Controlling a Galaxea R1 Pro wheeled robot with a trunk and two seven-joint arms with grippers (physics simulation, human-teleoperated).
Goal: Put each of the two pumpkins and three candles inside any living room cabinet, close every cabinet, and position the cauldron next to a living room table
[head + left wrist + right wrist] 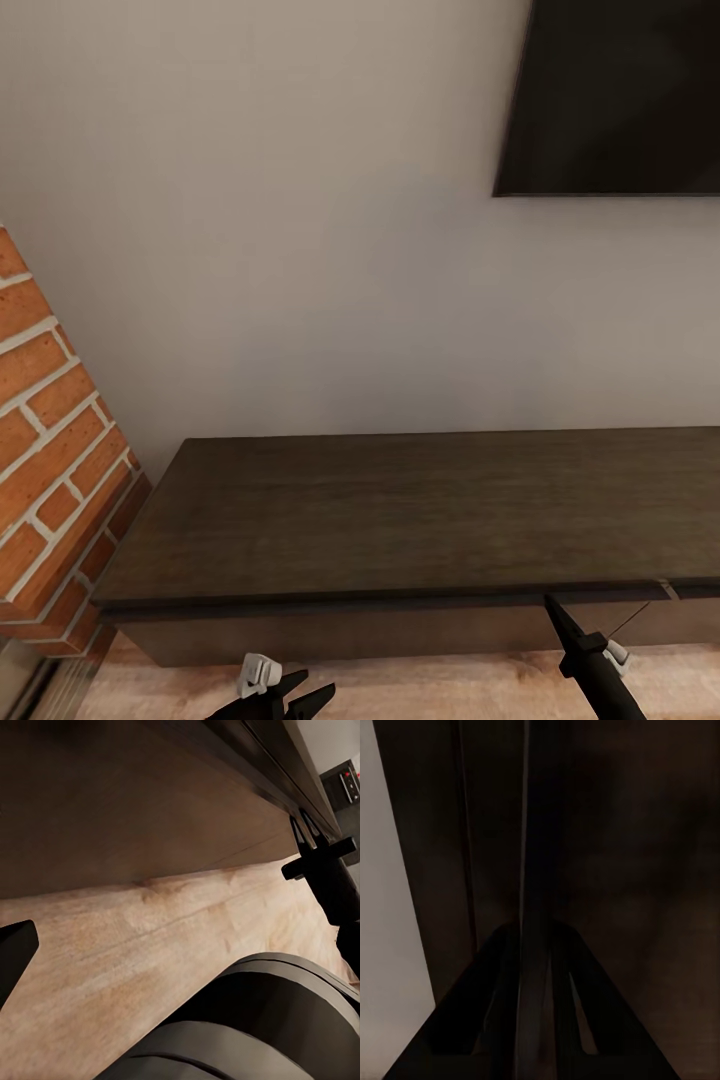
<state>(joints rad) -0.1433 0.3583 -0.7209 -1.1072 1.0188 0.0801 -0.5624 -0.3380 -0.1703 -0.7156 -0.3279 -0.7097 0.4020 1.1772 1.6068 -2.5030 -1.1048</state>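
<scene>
The low dark brown cabinet [400, 510] runs along the wall, its flat top bare and one drawer front slightly ajar. My right gripper [553, 603] reaches up to the upper lip of a drawer front near a seam; in the right wrist view its fingers [472, 1005] close on either side of that thin edge [534, 870]. The left wrist view also catches the right gripper [304, 832] at the lip. My left gripper [305, 692] hangs open and empty over the floor in front of the cabinet. Pumpkins, candles, cauldron and table are out of view.
A red brick chimney [50, 450] stands against the cabinet's left end. A black TV [620, 90] hangs on the wall above right. Light wood floor [150, 937] lies before the cabinet, with my dark rounded base [247, 1027] close by.
</scene>
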